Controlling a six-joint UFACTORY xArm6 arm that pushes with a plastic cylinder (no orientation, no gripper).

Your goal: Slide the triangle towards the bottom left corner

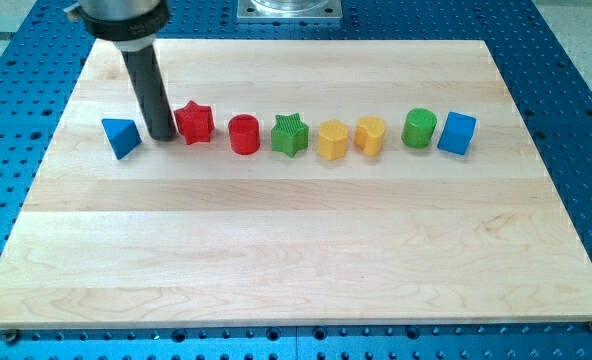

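Note:
A blue triangle (122,137) lies at the left end of a row of blocks on the wooden board (296,250). My tip (162,135) rests on the board just to the right of the triangle, in the gap between it and a red star (194,122). The tip is close to both blocks; I cannot tell whether it touches either. The dark rod rises from the tip to the view's top left.
The row runs on to the right: a red cylinder (244,134), a green star (290,134), a yellow hexagon-like block (332,140), a yellow block (370,135), a green cylinder (419,128), a blue cube (457,132). A blue perforated table (576,120) surrounds the board.

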